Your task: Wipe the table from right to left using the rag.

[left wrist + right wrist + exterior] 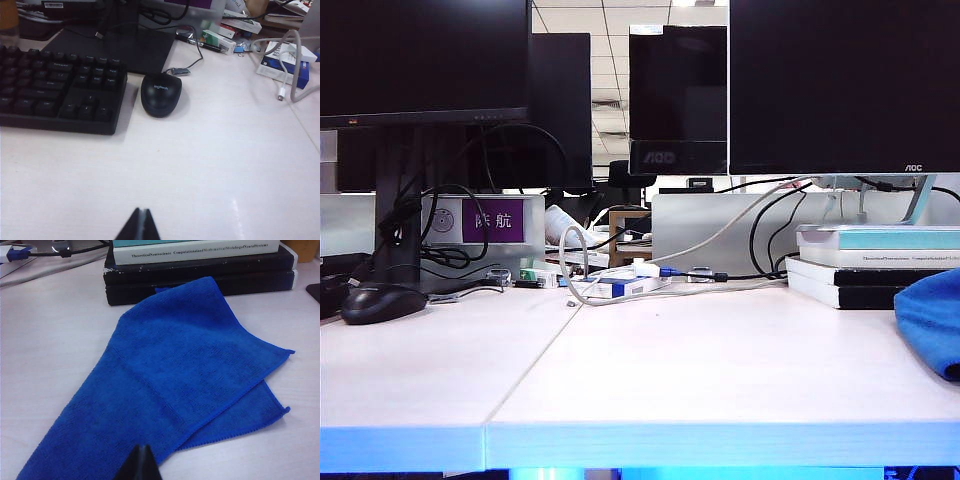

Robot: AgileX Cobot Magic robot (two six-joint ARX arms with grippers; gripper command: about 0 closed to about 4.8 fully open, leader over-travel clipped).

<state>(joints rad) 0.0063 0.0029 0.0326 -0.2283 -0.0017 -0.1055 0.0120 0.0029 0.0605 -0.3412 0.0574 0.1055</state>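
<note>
Office room. Dark monitors [840, 85] in row; behind them tiled ceiling [610, 70] with light panels. Purple sign [492, 220] on grey partition [720, 225] below monitors.

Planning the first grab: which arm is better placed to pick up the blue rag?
Right. Its shut pincer hangs directly over the rag, lying beside the stacked books. The left pincer, also shut, faces only the mouse and keyboard.
</note>
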